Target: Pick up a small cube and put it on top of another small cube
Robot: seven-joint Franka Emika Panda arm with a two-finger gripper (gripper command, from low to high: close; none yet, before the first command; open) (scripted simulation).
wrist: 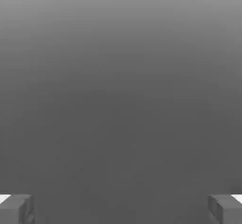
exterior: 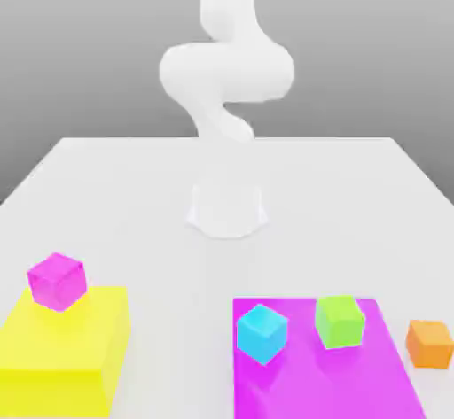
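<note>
A plain grey backdrop stands behind a white table [exterior: 106, 187] that fills the lower part of the exterior view. At the far middle of the table the white arm [exterior: 226, 76] rises from its round base [exterior: 227, 209], bending in a curve above it.

Along the near edge lie the blocks. At the near corner on the exterior view's left sits a large yellow block [exterior: 66, 355], and a magenta cube [exterior: 58, 280] rests on top of it, at its far edge. Toward the exterior view's right, a flat magenta slab [exterior: 310, 382] reaches to the near edge of the table. Two cubes stand on its far part: a cyan cube [exterior: 262, 333] near the slab's far corner on the exterior view's left, and a light-green cube [exterior: 340, 322] beside it, close but apart. The orange cube [exterior: 430, 344] sits on the bare table just off the slab's edge on the exterior view's right, near the light-green cube and not touching it.

In the hand view the gripper [wrist: 121, 209] faces empty grey background, and its two grey fingers [wrist: 16, 209] stand far apart at opposite sides of the picture with nothing between them. The arm is well away from all the cubes.
</note>
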